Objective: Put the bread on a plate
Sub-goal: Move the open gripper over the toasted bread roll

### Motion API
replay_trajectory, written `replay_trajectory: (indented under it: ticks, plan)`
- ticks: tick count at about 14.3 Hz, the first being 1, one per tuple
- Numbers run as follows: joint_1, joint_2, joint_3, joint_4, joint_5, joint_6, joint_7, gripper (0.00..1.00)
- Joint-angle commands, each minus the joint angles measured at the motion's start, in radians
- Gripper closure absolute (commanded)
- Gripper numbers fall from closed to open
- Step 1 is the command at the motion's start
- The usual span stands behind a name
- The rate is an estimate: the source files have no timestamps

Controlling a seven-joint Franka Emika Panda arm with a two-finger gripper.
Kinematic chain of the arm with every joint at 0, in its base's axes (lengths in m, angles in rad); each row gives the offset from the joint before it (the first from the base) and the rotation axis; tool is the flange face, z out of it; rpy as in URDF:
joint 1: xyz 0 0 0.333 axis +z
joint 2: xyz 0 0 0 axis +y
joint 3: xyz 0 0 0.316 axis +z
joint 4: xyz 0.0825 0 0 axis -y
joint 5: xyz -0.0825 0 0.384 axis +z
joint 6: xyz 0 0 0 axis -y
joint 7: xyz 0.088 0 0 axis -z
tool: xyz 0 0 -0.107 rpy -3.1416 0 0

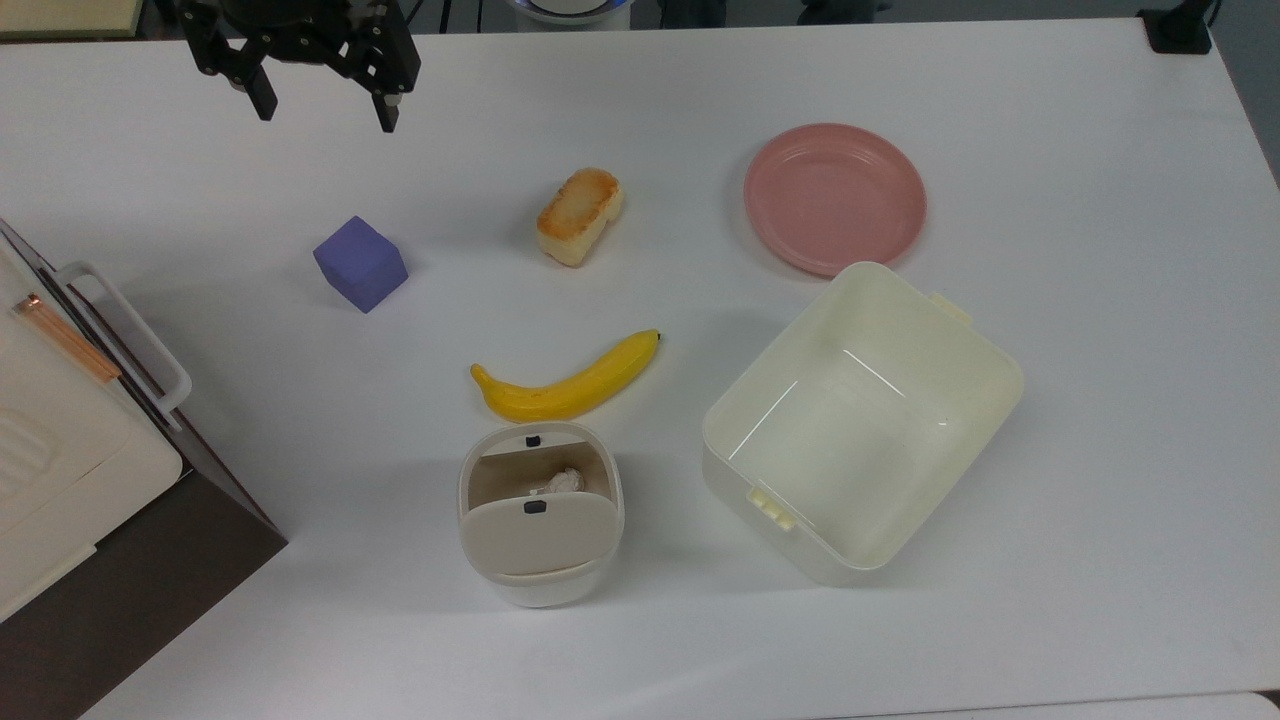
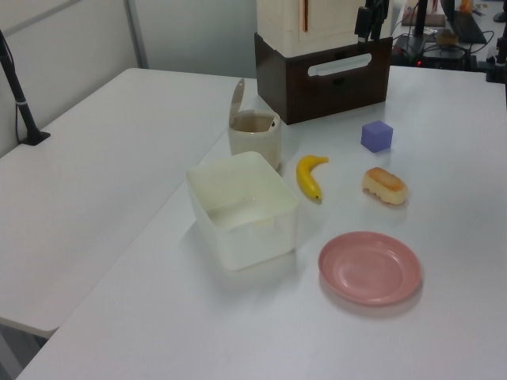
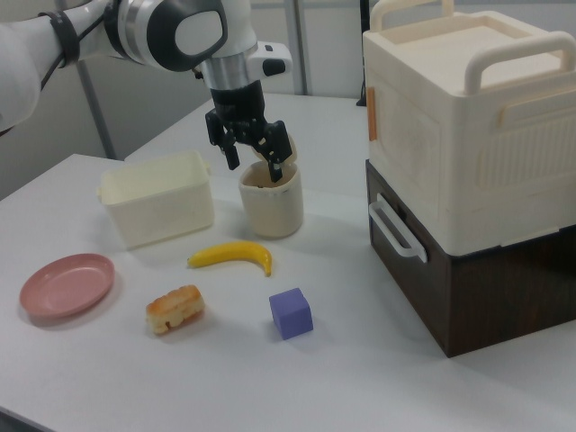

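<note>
The bread point(image 1: 580, 215) point(image 2: 385, 185) point(image 3: 175, 308), a small golden-topped loaf, lies on the white table. To the top view's right of it sits the pink plate point(image 1: 835, 197) point(image 2: 370, 267) point(image 3: 67, 284), bare. My black gripper point(image 1: 325, 108) point(image 3: 255, 163) hangs open and holds nothing, high over the table at the top view's upper left, well away from the loaf. In the right view it hovers above the table in front of the round bin.
A yellow banana point(image 1: 568, 385) point(image 3: 233, 256) lies between the loaf and a round cream bin point(image 1: 541, 513) point(image 3: 271, 199). A cream tub point(image 1: 862, 420) point(image 2: 242, 208) stands beside the plate. A purple cube point(image 1: 361, 263) point(image 3: 291, 313) and a stacked box point(image 3: 471, 162) stand at the top view's left.
</note>
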Motion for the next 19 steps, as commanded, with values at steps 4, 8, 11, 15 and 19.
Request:
replay_trajectory:
  ticks: [4, 8, 11, 15, 19]
  plan:
    - [-0.013, 0.006, -0.004, 0.011, 0.029, 0.045, -0.011, 0.00]
    - [-0.013, 0.006, -0.004, 0.011, 0.029, 0.045, -0.016, 0.00]
    - [-0.013, 0.006, -0.004, 0.011, 0.029, 0.045, -0.019, 0.00]
    - [-0.013, 0.004, -0.004, 0.006, 0.029, 0.043, -0.019, 0.00]
    - [-0.005, -0.002, 0.001, -0.024, 0.029, 0.000, -0.022, 0.00]
